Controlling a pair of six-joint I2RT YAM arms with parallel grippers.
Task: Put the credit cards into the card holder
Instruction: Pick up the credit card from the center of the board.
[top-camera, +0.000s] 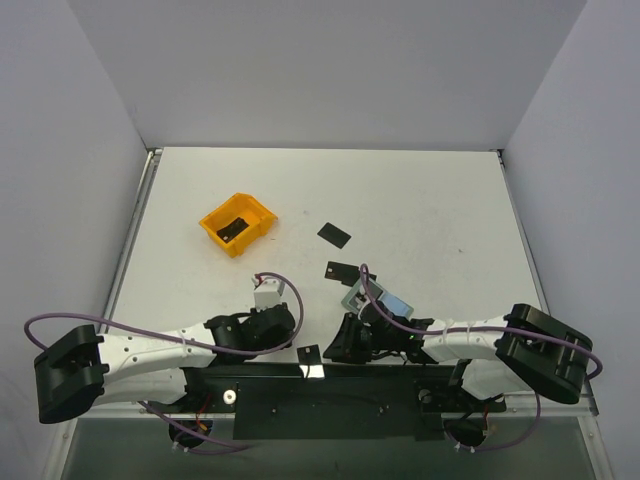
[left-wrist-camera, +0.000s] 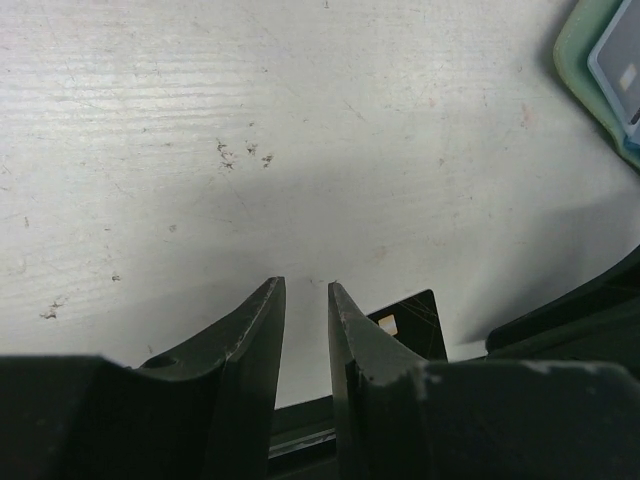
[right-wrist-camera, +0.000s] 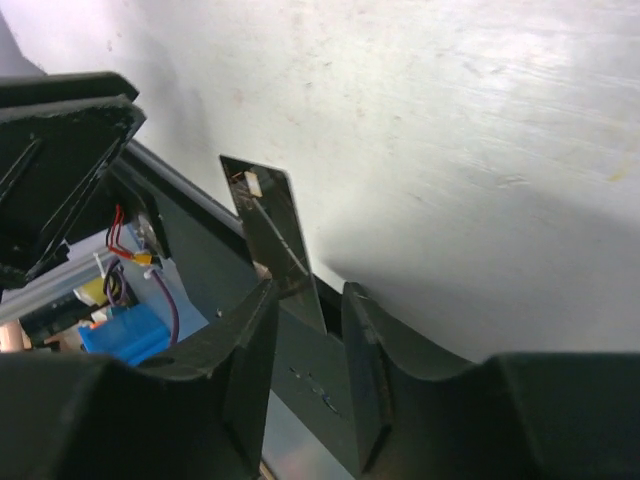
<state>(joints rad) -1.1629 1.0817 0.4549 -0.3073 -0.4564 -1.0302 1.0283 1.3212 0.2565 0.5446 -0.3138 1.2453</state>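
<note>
One black credit card (top-camera: 309, 355) stands tilted at the table's front edge, between my two grippers. In the right wrist view this card (right-wrist-camera: 272, 225) has its lower end between the fingers of my right gripper (right-wrist-camera: 310, 288). It touches the left finger, and the jaws stand apart. My left gripper (left-wrist-camera: 305, 285) is open with nothing in it, and the same card (left-wrist-camera: 415, 318) lies just right of its fingers. The green card holder (top-camera: 375, 298) lies open behind the right gripper (top-camera: 340, 345), its blue lining up. Two more cards (top-camera: 335, 235) (top-camera: 342, 271) lie flat farther back.
An orange bin (top-camera: 238, 222) with a black card inside sits at the back left. The black base plate (top-camera: 330, 395) runs along the near edge under both arms. A corner of the card holder (left-wrist-camera: 605, 60) shows at the top right of the left wrist view.
</note>
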